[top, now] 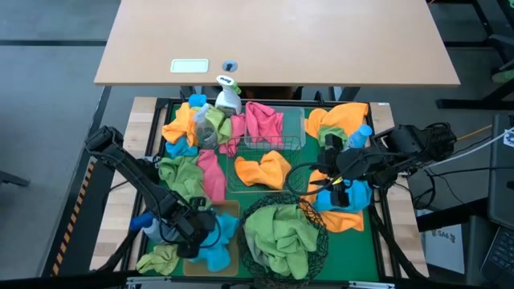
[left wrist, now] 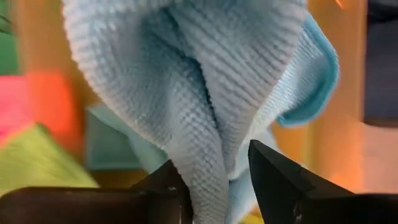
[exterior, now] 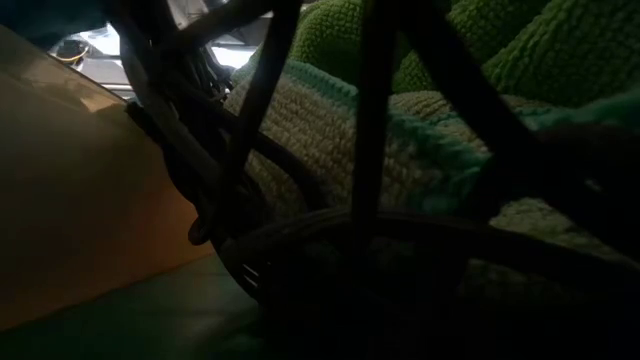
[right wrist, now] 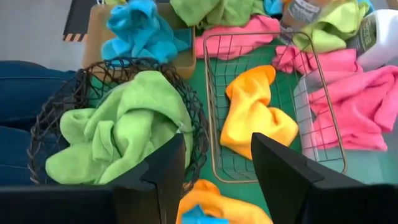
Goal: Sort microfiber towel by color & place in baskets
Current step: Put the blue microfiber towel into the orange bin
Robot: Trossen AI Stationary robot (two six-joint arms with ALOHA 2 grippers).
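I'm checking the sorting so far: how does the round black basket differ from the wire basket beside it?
The black basket is round, of dark mesh; the wire basket is rectangular, of pale wire. The black basket holds a heap of green towels that fills it; the wire basket holds one orange towel, with bare floor around it. Both hold a single colour and stand on the green mat.

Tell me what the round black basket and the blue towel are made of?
The round black basket looks like dark wicker strands, woven into open mesh. The blue towel between the left gripper fingers looks like soft ribbed microfiber cloth, matte and fuzzy.
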